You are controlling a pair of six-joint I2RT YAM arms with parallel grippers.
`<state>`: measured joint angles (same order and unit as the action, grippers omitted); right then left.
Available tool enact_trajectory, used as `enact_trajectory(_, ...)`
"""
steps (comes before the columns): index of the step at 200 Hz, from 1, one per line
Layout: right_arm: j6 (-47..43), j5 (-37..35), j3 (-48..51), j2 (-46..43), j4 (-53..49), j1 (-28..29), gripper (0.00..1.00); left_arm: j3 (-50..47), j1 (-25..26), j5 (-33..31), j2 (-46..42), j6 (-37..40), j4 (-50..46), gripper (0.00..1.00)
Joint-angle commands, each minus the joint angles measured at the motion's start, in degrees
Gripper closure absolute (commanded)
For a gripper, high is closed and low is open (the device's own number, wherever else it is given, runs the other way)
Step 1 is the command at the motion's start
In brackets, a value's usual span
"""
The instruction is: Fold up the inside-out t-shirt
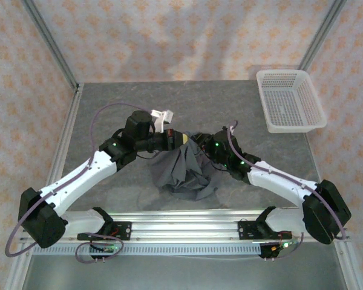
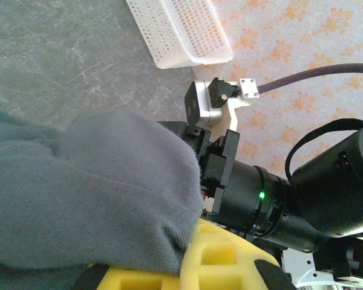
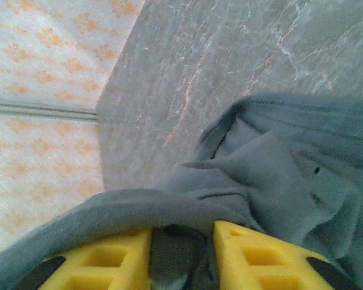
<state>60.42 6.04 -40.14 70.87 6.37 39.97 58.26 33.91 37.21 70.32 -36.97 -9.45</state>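
Observation:
The inside-out t-shirt (image 1: 184,172) is a dark slate-grey bundle hanging between both grippers at mid-table, its lower part heaped on the surface. My left gripper (image 1: 183,140) holds its top left; in the left wrist view the left gripper (image 2: 184,257) has its yellow fingers (image 2: 230,254) pressed together on a fold of the t-shirt (image 2: 97,187). My right gripper (image 1: 204,148) meets the cloth from the right. In the right wrist view the right gripper (image 3: 181,241) has bunched cloth packed between its narrowly spaced yellow fingers (image 3: 260,254), and the t-shirt (image 3: 272,169) drapes over them.
A white mesh basket (image 1: 290,125) stands at the back right of the grey table (image 1: 109,103); the basket (image 2: 181,36) is also in the left wrist view. The right arm's black wrist (image 2: 254,193) sits close beside the left fingers. Patterned walls enclose the table.

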Motion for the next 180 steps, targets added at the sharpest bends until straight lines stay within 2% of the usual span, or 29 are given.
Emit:
enact_trajectory(1, -2.6, -0.6, 0.0, -1.5, 0.0, -0.2, 0.85, 0.6, 0.1, -1.5, -1.9, 2.6, -2.8, 1.00)
enact_trajectory(11, -4.0, -0.1, 1.5, -2.8, 2.2, -0.2, 1.00, 0.8, 0.0, -4.0, -1.9, 3.1, -5.2, 1.00)
enact_trajectory(35, -8.3, 1.1, 5.2, -11.0, 6.0, -0.5, 1.00, 0.6, -2.5, -11.1, -0.9, 2.4, -11.6, 1.00)
enact_trajectory(50, -9.4, 4.9, 7.4, -16.3, 9.7, -1.8, 1.00, -1.0, -5.0, -13.1, 0.5, 2.4, -13.8, 1.00)
enact_trajectory(75, -7.7, 15.4, 9.1, -21.5, 18.9, -5.8, 1.00, -4.0, -6.3, -11.7, 4.9, 4.2, -11.3, 1.00)
enact_trajectory(95, -9.0, 21.9, 7.2, -21.8, 22.3, -6.9, 1.00, -7.6, -6.3, -8.4, 9.3, 0.9, -4.6, 1.00)
enact_trajectory(106, -10.0, 24.8, 5.6, -20.8, 22.0, -6.9, 1.00, -9.5, -6.3, -8.0, 10.6, -1.0, -1.9, 0.89)
enact_trajectory(120, -10.8, 27.1, 3.9, -19.4, 21.6, -7.1, 1.00, -10.5, -6.6, -9.8, 9.1, -1.0, -1.5, 0.64)
enact_trajectory(131, -11.9, 26.8, 2.4, -18.8, 18.7, -7.3, 1.00, -9.6, -7.4, -12.4, 5.6, 0.8, -4.6, 0.49)
enact_trajectory(145, -14.2, 25.1, 0.8, -18.3, 13.2, -7.6, 1.00, -6.5, -7.6, -19.1, -1.1, 5.8, -11.3, 0.40)
enact_trajectory(159, -15.2, 25.5, 0.5, -17.8, 12.6, -8.0, 1.00, -4.3, -6.5, -22.3, -7.0, 12.9, -14.7, 0.35)
enact_trajectory(180, -16.9, 27.7, -0.9, -16.0, 11.6, -8.3, 1.00, -1.9, -2.3, -18.2, -10.1, 22.3, -16.5, 0.30)
